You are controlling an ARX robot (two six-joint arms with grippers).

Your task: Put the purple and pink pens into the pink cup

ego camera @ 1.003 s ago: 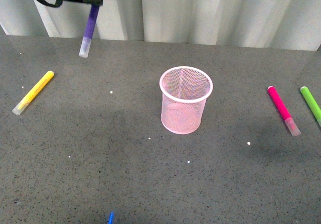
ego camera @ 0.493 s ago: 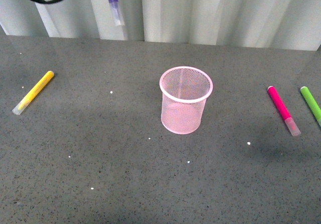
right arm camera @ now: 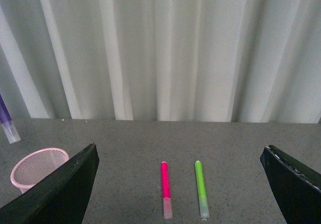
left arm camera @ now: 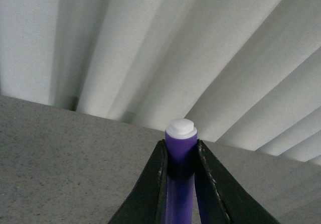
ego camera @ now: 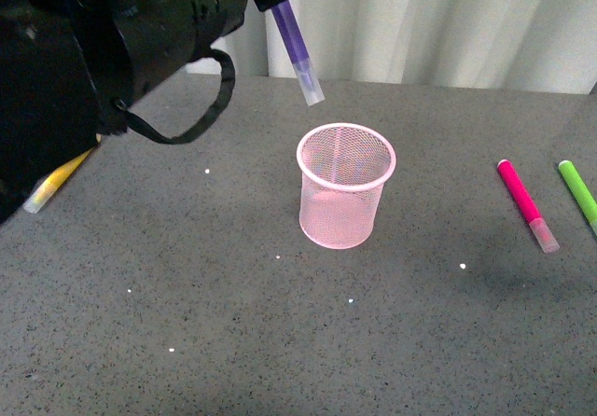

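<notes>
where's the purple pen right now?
In the front view, the purple pen is in the air left of centre, clamped in the left pincer. It is tilted cap-down, above and slightly left of the pink cup, not in it.

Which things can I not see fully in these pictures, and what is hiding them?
1. Front view: the left arm hides a small part of the yellow marker.
2. Front view: the right edge cuts off the green marker.
3. Left wrist view: of the purple pen only the back end shows, clamped in the left gripper; its cap and the pink cup are outside that picture.
</notes>
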